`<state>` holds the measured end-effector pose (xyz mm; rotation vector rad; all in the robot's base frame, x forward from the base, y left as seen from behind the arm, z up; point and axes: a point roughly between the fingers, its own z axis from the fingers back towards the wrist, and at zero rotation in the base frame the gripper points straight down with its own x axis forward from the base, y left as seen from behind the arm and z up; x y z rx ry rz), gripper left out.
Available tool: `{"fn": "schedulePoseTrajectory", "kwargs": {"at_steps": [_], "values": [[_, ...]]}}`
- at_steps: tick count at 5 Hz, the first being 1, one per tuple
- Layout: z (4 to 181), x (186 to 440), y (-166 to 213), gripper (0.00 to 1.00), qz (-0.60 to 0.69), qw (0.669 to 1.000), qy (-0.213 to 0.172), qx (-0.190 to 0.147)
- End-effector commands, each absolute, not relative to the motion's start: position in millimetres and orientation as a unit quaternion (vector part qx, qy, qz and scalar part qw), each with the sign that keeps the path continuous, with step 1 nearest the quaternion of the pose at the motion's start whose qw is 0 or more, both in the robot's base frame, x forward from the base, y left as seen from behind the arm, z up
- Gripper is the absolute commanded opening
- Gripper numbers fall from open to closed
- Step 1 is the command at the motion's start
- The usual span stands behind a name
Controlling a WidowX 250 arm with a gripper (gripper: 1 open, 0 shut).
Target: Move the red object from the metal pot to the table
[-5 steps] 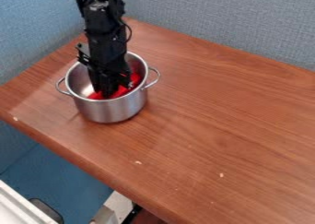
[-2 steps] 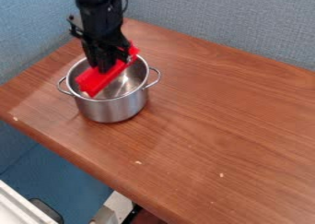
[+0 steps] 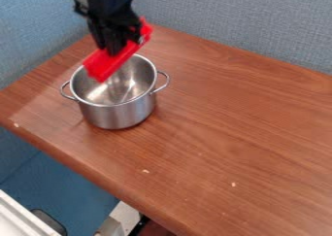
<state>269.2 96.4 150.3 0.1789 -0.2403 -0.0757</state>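
My gripper (image 3: pixel 123 44) hangs above the metal pot (image 3: pixel 116 97) and is shut on the red object (image 3: pixel 109 58). The long red block tilts from upper right to lower left, its low end just over the left part of the pot's opening. The shiny pot stands at the left part of the reddish-brown table (image 3: pixel 234 123), with one small handle toward the left and one toward the right. Nothing shows inside the pot.
A blue wall runs behind the table. The table's front and left edges drop off to a blue floor area below. Bare wood stretches to the right of the pot.
The gripper has risen out of the pot, lifting the red object with it. The block was down inside the pot a second ago and now hangs above the rim.
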Motion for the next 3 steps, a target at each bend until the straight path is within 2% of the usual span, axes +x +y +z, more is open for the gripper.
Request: {"fn": "schedulePoseTrajectory", "kwargs": {"at_steps": [1, 2, 3], "values": [[184.6, 282.9, 69.4, 0.00, -0.069, 0.978, -0.171, 0.093], [190.0, 294.3, 30.0, 0.00, -0.116, 0.972, -0.189, 0.074], [187.2, 300.0, -8.0, 0.00, -0.141, 0.970, -0.190, 0.051]]}}
